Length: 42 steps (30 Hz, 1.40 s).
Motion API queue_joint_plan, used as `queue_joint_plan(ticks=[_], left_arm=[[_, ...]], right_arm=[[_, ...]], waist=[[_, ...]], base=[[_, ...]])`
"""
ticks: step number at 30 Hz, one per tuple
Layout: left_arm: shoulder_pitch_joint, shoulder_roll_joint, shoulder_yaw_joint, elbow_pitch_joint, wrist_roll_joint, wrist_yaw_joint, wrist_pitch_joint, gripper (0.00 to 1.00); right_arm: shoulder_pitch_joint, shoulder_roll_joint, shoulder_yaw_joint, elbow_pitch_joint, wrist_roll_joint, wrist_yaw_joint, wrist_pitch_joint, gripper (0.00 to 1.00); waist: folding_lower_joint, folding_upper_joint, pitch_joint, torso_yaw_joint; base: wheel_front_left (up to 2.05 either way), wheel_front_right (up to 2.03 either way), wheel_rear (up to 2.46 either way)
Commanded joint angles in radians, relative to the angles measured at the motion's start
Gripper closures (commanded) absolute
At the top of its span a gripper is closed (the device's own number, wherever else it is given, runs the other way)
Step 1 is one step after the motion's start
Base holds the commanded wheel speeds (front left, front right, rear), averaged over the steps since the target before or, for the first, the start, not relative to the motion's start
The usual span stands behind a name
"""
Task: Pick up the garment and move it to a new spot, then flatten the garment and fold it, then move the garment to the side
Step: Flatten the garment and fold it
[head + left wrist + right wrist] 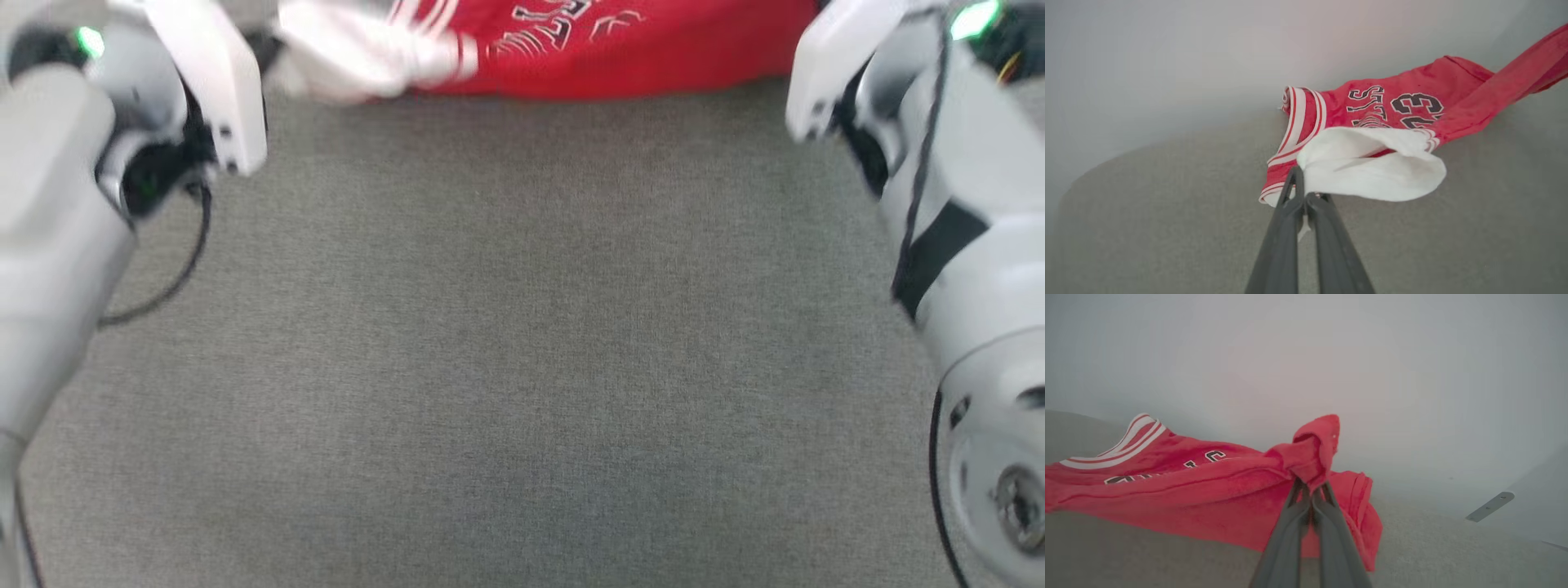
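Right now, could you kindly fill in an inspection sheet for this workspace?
Surface: grey woven covering, flat.
Job's things: garment, red with a white sleeve, held up at two ends.
Clutter: nothing seen.
Grippers: left gripper shut on the garment's white sleeve; right gripper shut on a red fold.
Cables: black cable loops beside the left arm; second cable runs down the right arm.
Surroundings: pale wall behind; metal bracket on a pale panel.

Grey woven surface (522, 367), possibly carpet, near to far; pale grey wall (1208, 61) beyond, blurred; soft, even light.
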<state>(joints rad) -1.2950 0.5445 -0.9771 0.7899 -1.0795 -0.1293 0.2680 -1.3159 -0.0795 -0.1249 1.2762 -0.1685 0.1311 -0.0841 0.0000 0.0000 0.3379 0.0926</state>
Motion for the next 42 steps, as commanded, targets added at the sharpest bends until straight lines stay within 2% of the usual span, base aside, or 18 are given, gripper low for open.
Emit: queue_joint_plan(ticks=[1,4,8,13,18,21,24,27,30,31,33,36,42], left_arm=[[0.037,0.017,-0.007,-0.023,-0.030,-0.001,0.024,1.00],[0.119,0.049,-0.029,-0.079,-0.061,-0.001,0.080,1.00],[0.258,0.108,-0.046,-0.226,-0.112,0.055,0.140,1.00],[0.413,0.207,-0.066,-0.451,-0.146,0.170,0.176,1.00],[0.567,0.315,-0.078,-0.697,-0.190,0.295,0.175,1.00],[0.643,0.372,-0.084,-0.824,-0.203,0.361,0.159,1.00],[0.708,0.418,-0.091,-0.916,-0.217,0.415,0.144,1.00],[0.758,0.457,-0.093,-0.989,-0.234,0.461,0.131,1.00],[0.795,0.490,-0.100,-1.044,-0.239,0.495,0.125,1.00],[0.795,0.490,-0.100,-1.044,-0.239,0.495,0.125,1.00],[0.814,0.509,-0.105,-1.073,-0.244,0.515,0.127,1.00],[0.846,0.532,-0.113,-1.114,-0.262,0.544,0.131,1.00],[0.897,0.563,-0.132,-1.185,-0.285,0.596,0.146,1.00]], right_arm=[[0.036,0.005,0.019,0.007,0.029,-0.001,0.011,1.00],[0.101,0.011,0.080,0.011,0.077,-0.001,0.037,1.00],[0.213,0.017,0.193,0.013,0.171,-0.001,0.079,1.00],[0.328,0.010,0.328,-0.004,0.273,-0.001,0.120,1.00],[0.467,-0.051,0.457,-0.116,0.405,-0.001,0.185,1.00],[0.575,-0.112,0.524,-0.250,0.505,-0.001,0.258,1.00],[0.693,-0.214,0.573,-0.438,0.596,-0.001,0.348,1.00],[0.822,-0.313,0.579,-0.657,0.670,-0.001,0.456,1.00],[0.956,-0.392,0.537,-0.880,0.718,-0.001,0.577,1.00],[0.956,-0.392,0.537,-0.880,0.718,-0.001,0.577,1.00],[1.049,-0.431,0.488,-1.018,0.734,-0.001,0.660,1.00],[1.182,-0.448,0.410,-1.221,0.750,-0.001,0.783,1.00],[1.399,-0.442,0.285,-1.498,0.753,-0.001,0.981,1.00]], waist=[[0.0000,0.0000,-0.023,0.009],[0.0000,0.0000,-0.045,0.014],[0.0000,0.0000,-0.083,0.021],[0.0000,0.0000,-0.118,0.026],[0.0000,0.0000,-0.143,0.026],[0.0000,0.0000,-0.152,0.029],[0.0000,0.0000,-0.156,0.028],[0.0000,0.0000,-0.157,0.026],[0.0000,0.0000,-0.154,0.024],[0.0000,0.0000,-0.154,0.024],[0.0000,0.0000,-0.153,0.023],[0.0000,0.0000,-0.147,0.020],[0.0000,0.0000,-0.125,0.016]], base=[[0.00,0.00,0.00],[0.00,0.00,0.00],[0.00,0.00,0.00],[0.00,0.00,0.00],[0.00,0.00,0.00],[0.00,0.00,0.00],[0.00,0.00,0.00],[0.00,0.00,0.00],[0.00,0.00,0.00],[0.00,0.00,0.00],[0.00,0.00,0.00],[0.00,0.00,0.00],[0.00,0.00,0.00]])
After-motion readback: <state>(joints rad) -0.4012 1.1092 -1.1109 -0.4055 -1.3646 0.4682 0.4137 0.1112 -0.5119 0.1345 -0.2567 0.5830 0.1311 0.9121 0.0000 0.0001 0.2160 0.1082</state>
